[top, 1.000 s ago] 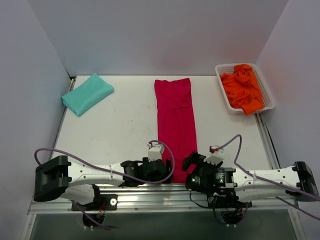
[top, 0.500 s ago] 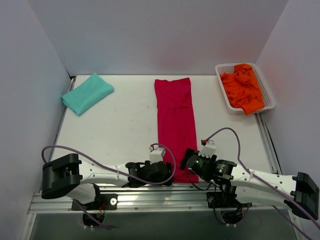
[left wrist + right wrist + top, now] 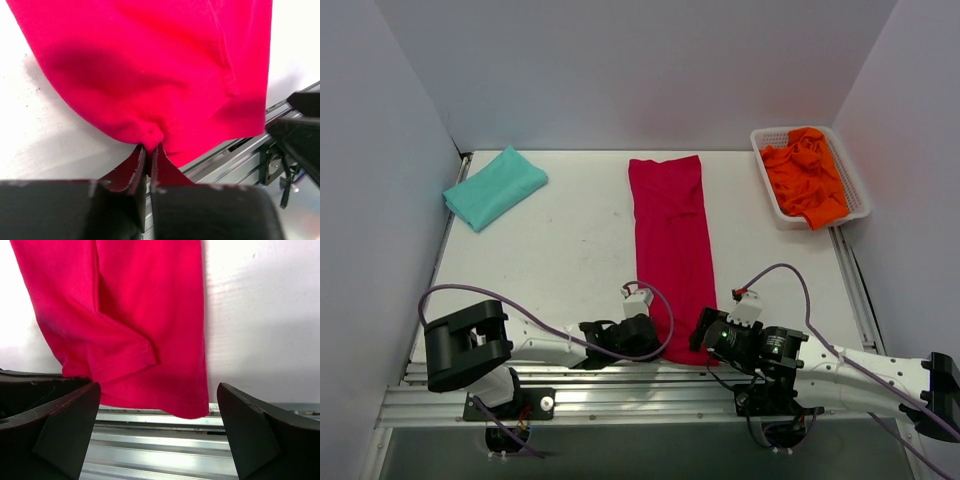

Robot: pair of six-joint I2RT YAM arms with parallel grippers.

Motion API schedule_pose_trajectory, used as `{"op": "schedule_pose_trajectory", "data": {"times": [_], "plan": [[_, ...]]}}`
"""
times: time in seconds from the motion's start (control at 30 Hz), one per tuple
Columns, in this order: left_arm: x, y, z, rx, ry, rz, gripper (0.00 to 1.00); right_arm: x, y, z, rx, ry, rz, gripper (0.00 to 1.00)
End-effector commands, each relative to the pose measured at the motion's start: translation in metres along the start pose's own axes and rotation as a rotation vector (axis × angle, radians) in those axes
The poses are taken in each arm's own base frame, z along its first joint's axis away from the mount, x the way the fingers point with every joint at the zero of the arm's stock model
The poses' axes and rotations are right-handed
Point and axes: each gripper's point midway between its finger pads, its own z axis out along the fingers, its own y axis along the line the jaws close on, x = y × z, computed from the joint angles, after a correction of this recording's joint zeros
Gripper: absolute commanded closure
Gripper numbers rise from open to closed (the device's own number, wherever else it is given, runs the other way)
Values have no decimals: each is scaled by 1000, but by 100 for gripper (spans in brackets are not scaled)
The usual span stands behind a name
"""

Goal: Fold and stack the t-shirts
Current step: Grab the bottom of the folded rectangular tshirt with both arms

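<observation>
Red shirt (image 3: pixel 670 240) lies as a strip mid table (image 3: pixel 570 250), long axis near-to-far, hem at the near edge. Left gripper (image 3: pixel 148 150) is clamped on the hem's left corner. Right gripper (image 3: pixel 157 387) is wide apart, right corner just ahead, not held. Likely next: the right one closes there. Count: one red, one teal shirt (image 3: pixel 495 187) far left, orange shirts (image 3: pixel 805 180) heaped in one basket (image 3: pixel 775 131), number unclear.

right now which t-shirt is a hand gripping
The crimson red t-shirt mid-table: the left hand pinches its near hem. The teal t-shirt lies far left, orange t-shirts in the basket.
</observation>
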Motion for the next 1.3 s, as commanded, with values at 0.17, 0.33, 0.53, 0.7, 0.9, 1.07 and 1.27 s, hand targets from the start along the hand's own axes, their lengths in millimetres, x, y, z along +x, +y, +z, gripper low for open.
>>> {"op": "schedule_pose_trajectory", "data": {"times": [0.17,0.33,0.53,0.7,0.9,1.07,1.27], "plan": [[-9,36,-2,-72,-18,3,98,15,-15,-4,87,40,7,18],[-15,47,-4,-87,-31,-5,98,27,-15,-8,100,67,0,45],[-15,49,-1,-84,-27,-6,98,30,-12,-4,105,43,9,49],[-14,49,1,-79,-20,-6,98,26,-6,1,108,6,15,52],[-16,47,-4,-73,-26,-6,98,17,-4,4,121,-45,10,52],[-17,48,-8,-68,-32,-14,98,14,-3,6,119,-59,15,79],[-20,48,-14,-57,-45,-22,98,15,-2,7,122,-55,-5,89]]}}
